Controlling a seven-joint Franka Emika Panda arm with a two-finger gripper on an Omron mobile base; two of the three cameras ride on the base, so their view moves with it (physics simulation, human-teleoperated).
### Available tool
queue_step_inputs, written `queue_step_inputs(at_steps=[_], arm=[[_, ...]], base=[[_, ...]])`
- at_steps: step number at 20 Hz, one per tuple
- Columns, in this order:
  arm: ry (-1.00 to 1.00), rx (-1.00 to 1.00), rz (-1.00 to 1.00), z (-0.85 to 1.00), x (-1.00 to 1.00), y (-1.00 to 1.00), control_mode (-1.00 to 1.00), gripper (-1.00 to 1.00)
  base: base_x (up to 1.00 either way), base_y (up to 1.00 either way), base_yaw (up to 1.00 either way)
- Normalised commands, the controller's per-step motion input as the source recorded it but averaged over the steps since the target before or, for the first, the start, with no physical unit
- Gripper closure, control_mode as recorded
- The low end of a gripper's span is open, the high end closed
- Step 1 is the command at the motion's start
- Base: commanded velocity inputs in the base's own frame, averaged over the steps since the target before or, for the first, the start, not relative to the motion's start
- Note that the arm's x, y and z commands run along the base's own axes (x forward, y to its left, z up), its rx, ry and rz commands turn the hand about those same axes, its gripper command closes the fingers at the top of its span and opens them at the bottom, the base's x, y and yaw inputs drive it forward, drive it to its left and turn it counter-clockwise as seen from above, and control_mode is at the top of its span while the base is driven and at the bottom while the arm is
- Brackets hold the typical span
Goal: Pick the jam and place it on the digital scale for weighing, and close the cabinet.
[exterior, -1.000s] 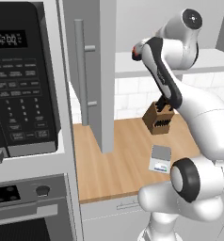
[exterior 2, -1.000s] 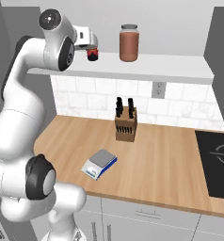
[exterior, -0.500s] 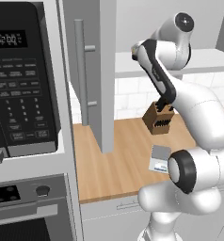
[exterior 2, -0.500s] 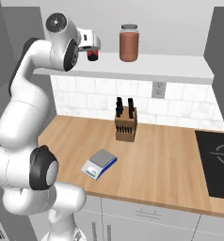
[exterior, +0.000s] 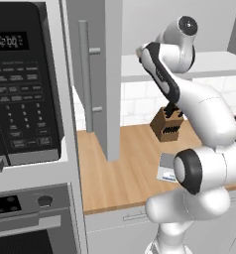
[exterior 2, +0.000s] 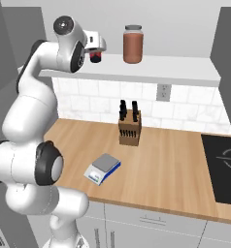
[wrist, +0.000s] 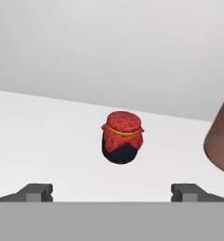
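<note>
The jam (wrist: pixel 122 137), a tiny dark jar under a red checked cloth lid, stands on the white cabinet shelf (exterior 2: pixel 161 70). In the hand view it sits a short way ahead of my gripper (wrist: pixel 112 192), centred between the two wide-apart fingertips (wrist: pixel 36 192), untouched. From the right base view my gripper (exterior 2: pixel 97 48) is raised to shelf height right beside the jam (exterior 2: pixel 94 57). The digital scale (exterior 2: pixel 103 168) lies flat on the wooden counter below. The grey cabinet door (exterior: pixel 102 74) with its long bar handle (exterior: pixel 84 74) stands open.
A taller brownish-red jar (exterior 2: pixel 133 43) stands on the shelf to the right of the jam, close by in the hand view (wrist: pixel 222 136). A wooden knife block (exterior 2: pixel 129 127) sits behind the scale. Black microwave (exterior: pixel 21 84) at left, cooktop (exterior 2: pixel 224 164) at right.
The arm has straightened and carried the hand a little further along the shelf toward the jam. The fingers have stayed wide apart.
</note>
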Motion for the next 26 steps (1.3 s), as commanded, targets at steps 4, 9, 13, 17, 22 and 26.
queue_step_inputs(at_steps=[4,9,13,17,22,26], arm=[[0.0,0.0,0.0,0.0,0.33,0.0,-1.0,-1.0],[0.0,0.0,0.0,0.0,0.24,0.0,-1.0,-1.0],[0.0,0.0,0.0,0.0,0.24,0.0,-1.0,-1.0],[0.0,0.0,0.0,0.0,0.26,0.0,-1.0,-1.0],[0.0,0.02,0.01,0.0,0.28,0.0,-1.0,-1.0],[0.0,0.12,0.03,-0.16,0.16,-0.01,-1.0,-1.0]], base=[[0.0,0.0,0.0],[0.0,0.0,0.0],[0.0,0.0,0.0],[0.0,0.0,0.0],[0.0,0.0,0.0],[0.0,0.0,0.0]])
